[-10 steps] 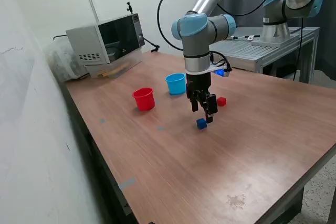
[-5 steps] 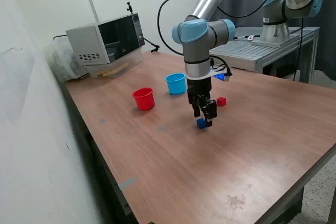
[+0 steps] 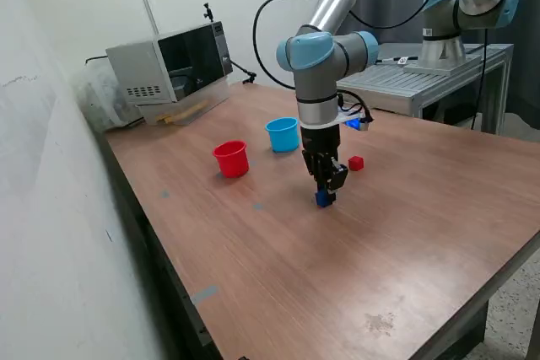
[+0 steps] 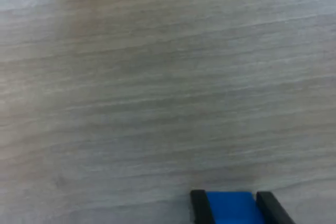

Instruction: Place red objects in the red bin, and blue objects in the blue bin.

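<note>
Black two-finger gripper [image 3: 325,194] stands low on the brown wood-grain table [image 3: 405,233], its fingers [image 4: 198,208] closed against both sides of a small dark blue cube [image 4: 233,209] resting on the tabletop, near the small red cube [image 3: 356,163]; no writing is legible.

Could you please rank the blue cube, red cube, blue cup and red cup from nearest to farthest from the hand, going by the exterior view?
1. Blue cube: between the fingers of the hand.
2. Red cube: on the exterior view's right.
3. Blue cup: behind, toward the microwave.
4. Red cup: on the exterior view's left.
</note>
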